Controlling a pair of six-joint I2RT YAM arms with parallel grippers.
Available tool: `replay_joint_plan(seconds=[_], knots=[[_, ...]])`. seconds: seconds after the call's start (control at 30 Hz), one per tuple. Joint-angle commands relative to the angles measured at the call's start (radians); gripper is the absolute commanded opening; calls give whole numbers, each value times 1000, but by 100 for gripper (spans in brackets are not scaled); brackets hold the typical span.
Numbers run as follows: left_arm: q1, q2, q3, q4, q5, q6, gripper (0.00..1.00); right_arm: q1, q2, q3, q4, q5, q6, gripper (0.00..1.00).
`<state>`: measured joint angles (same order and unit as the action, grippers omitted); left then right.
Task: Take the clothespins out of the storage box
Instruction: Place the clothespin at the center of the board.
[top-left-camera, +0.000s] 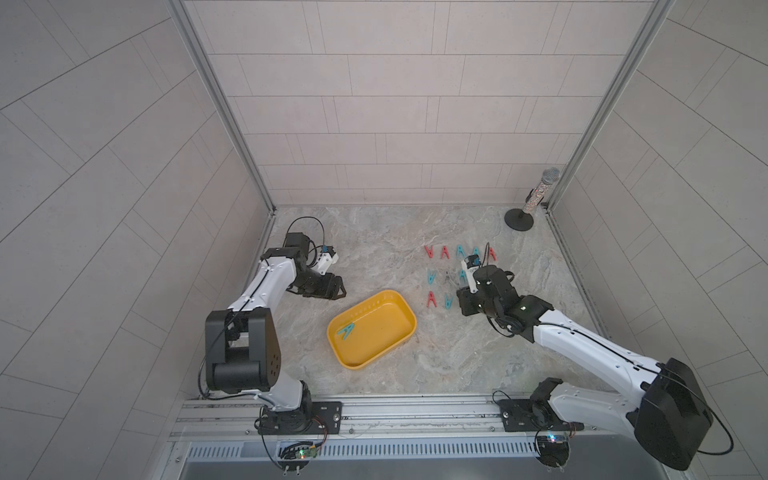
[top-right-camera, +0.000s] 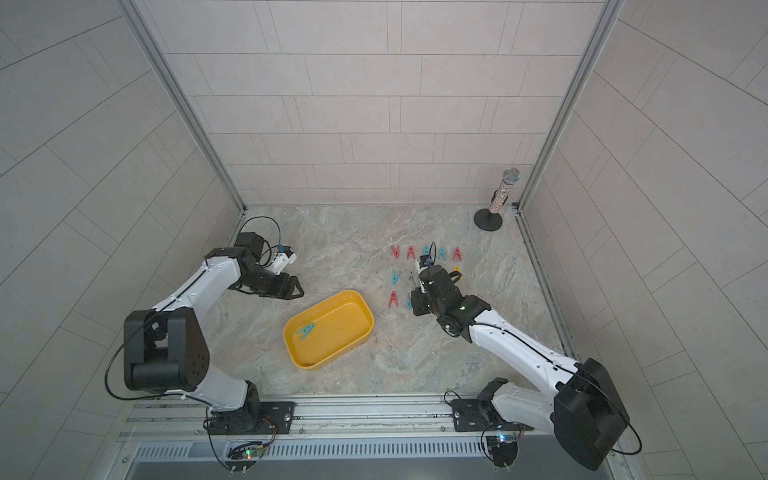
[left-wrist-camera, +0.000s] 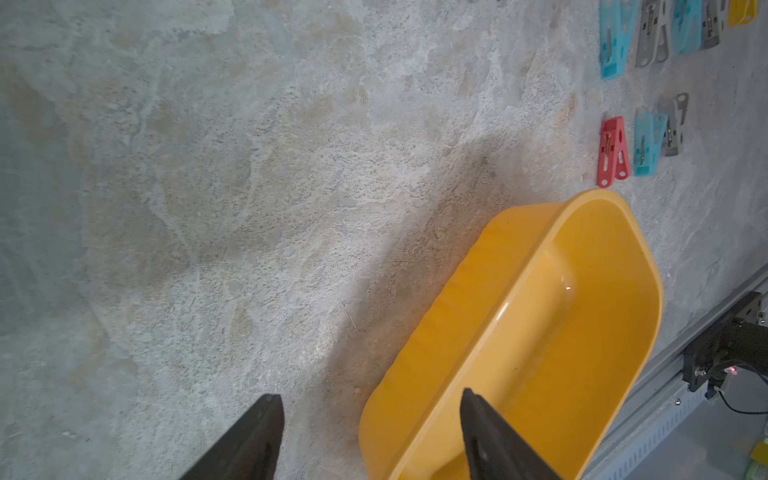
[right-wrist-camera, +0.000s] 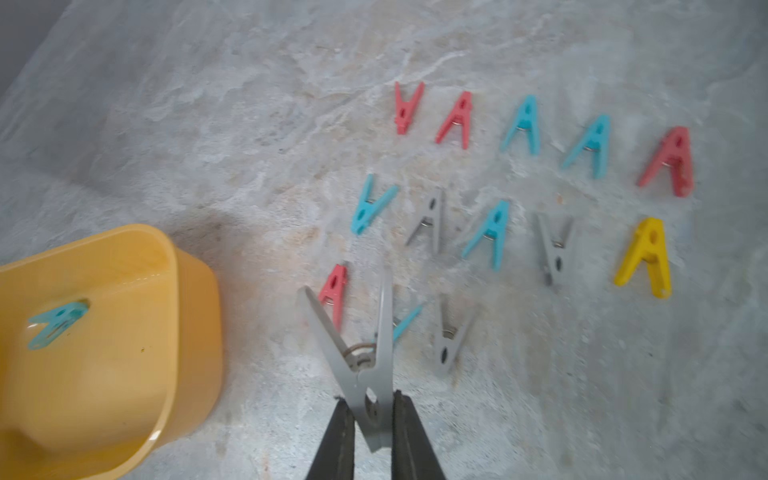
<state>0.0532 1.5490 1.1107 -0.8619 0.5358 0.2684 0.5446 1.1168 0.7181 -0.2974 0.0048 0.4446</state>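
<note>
To the right of the box (top-left-camera: 382, 328), over the near row of pegs laid out on the table (top-left-camera: 374, 249), my right gripper (right-wrist-camera: 372, 401) is pinching a grey peg (right-wrist-camera: 370, 374) by its closed nose. The peg's long axis carries straight on from the fingers, and its two legs splay away from the wrist toward the far side.

Under it the near row reads, left to right: a red peg (right-wrist-camera: 334, 293), a blue peg (right-wrist-camera: 409, 320) half hidden behind the one I hold, and a second grey one (right-wrist-camera: 451, 340). The bare spot in that row lies to the right of these. I judge the set-down needs a small shift right and then a straight drop.

One teal peg (top-left-camera: 346, 331) lies flat on the floor of the box, at its left near end. Its long axis slants roughly along the box's own length. As best I can tell, the nose points far right and the legs near left.

My left gripper (left-wrist-camera: 371, 395) hangs over the table just off the box's far left side, fingers spread with nothing between them. It is the nearer arm to that teal peg, which lies toward the near side of it and a touch right. I would send that arm in, turning the wrist so the fingers close across the slant.
</note>
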Motion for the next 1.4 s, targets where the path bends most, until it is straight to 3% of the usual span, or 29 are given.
replay_joint_plan(seconds=[0.0, 0.33, 0.67, 1.37], knots=[[-2, 6, 12, -10, -17, 15, 75, -51, -46, -28, -77, 33, 59, 0], [-2, 1, 8, -6, -39, 13, 75, -161, -85, -52, -208, 45, 117, 0], [-1, 7, 8, -3, -53, 12, 74, -274, 19, -53, -210, -75, 79, 0], [0, -8, 3, 3, -89, 5, 74, -307, 279, 41, -148, -158, 6, 0]])
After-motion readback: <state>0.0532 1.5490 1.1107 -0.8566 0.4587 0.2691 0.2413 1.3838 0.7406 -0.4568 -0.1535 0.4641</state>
